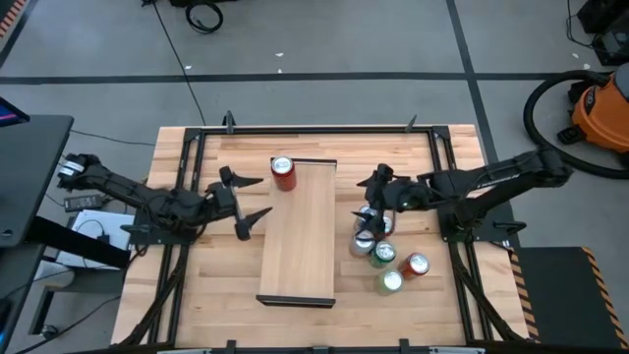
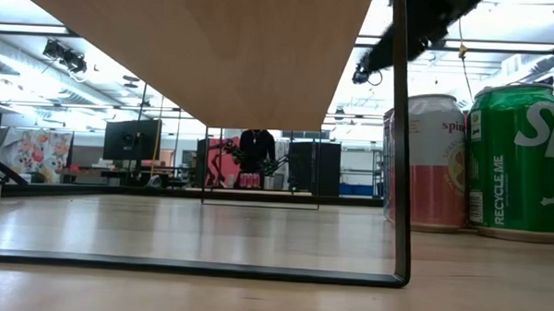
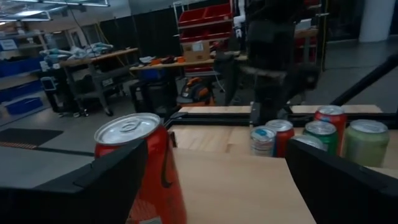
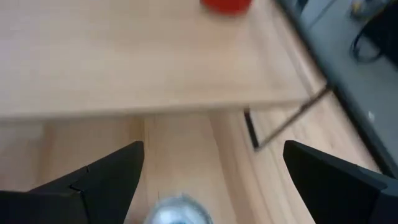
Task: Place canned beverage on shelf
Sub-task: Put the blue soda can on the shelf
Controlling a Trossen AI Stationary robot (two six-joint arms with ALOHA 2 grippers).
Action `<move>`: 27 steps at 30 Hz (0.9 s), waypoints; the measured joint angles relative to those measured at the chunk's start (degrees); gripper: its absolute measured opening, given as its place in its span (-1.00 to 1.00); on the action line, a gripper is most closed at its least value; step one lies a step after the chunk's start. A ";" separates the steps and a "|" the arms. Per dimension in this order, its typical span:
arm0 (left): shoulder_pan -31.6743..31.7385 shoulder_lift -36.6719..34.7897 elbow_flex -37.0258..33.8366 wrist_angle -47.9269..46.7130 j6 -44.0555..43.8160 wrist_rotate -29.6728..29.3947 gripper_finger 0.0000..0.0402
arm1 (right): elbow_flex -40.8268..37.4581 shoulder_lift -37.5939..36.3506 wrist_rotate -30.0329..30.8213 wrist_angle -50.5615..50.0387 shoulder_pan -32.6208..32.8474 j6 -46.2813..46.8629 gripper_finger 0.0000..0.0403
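The shelf [image 1: 300, 231] is a long light-wood board on dark metal legs in the middle of the table. A red can [image 1: 283, 173] stands upright on its far left corner and also shows in the left wrist view [image 3: 146, 168]. My left gripper [image 1: 248, 202] is open and level beside the shelf's left edge, just short of the red can. My right gripper [image 1: 376, 195] is open above the far end of a cluster of cans [image 1: 371, 236] right of the shelf. A silver can top [image 4: 179, 210] shows below its fingers.
Several more cans stand upright on the table right of the shelf, among them a green one [image 1: 390, 282] and a red one [image 1: 417, 264]. In the low view the shelf's leg [image 2: 401, 178] stands in front of a pink can [image 2: 436, 161] and a green can [image 2: 517, 159].
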 joint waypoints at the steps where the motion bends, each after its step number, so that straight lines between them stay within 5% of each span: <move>1: -0.21 0.00 0.00 0.21 -0.02 -0.08 0.94 | 0.90 0.70 -0.55 -2.19 -0.13 0.27 0.97; 12: -0.23 0.00 0.00 0.65 -0.02 -0.21 0.94 | 10.30 11.02 -9.75 -20.15 -2.58 -3.29 0.92; 27: -0.17 0.02 0.00 0.30 -0.24 -0.30 0.94 | 12.22 16.30 -15.70 -23.91 -6.79 -5.07 0.82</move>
